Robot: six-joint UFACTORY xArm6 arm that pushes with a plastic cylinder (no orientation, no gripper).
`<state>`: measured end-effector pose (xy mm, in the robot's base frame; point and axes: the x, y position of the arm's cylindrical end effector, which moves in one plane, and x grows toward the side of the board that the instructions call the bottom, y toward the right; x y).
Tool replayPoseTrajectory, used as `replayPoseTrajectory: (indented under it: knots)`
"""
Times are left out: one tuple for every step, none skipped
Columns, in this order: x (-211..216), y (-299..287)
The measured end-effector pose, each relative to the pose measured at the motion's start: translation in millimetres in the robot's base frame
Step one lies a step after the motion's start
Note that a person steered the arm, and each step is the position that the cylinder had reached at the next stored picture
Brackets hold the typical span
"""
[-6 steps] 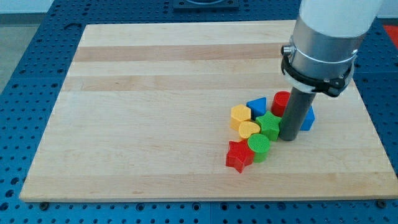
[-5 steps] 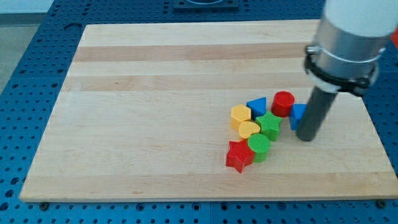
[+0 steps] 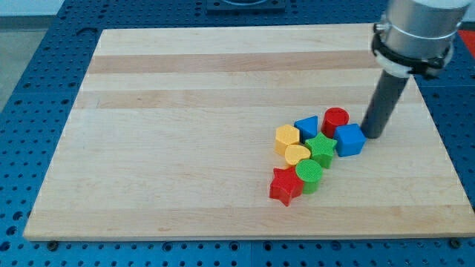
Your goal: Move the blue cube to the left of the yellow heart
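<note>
The blue cube (image 3: 349,139) sits at the right end of a cluster of blocks on the wooden board (image 3: 185,133). The yellow heart (image 3: 297,154) lies in the cluster, to the left of the green star (image 3: 322,148). My tip (image 3: 373,136) stands just right of the blue cube's upper right corner, close to it or touching it. The rod rises up and to the right from there.
Other blocks in the cluster: a red cylinder (image 3: 336,119), a blue triangular block (image 3: 306,127), a yellow hexagon-like block (image 3: 286,136), a green cylinder (image 3: 309,174) and a red star (image 3: 285,186). The board's right edge lies near the rod.
My tip has moved from left of the blue cube, around its lower right, to its upper right side. The blue cube is now fully uncovered. It has moved a little to the left; the other blocks have hardly moved.
</note>
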<state>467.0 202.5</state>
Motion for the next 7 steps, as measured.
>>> replayPoseTrajectory:
  knots:
    - [12.2, 36.9]
    - [26.5, 41.7]
    - [38.3, 39.7]
    - [43.7, 39.7]
    - [45.0, 37.1]
    - [47.1, 30.8]
    - [47.1, 29.2]
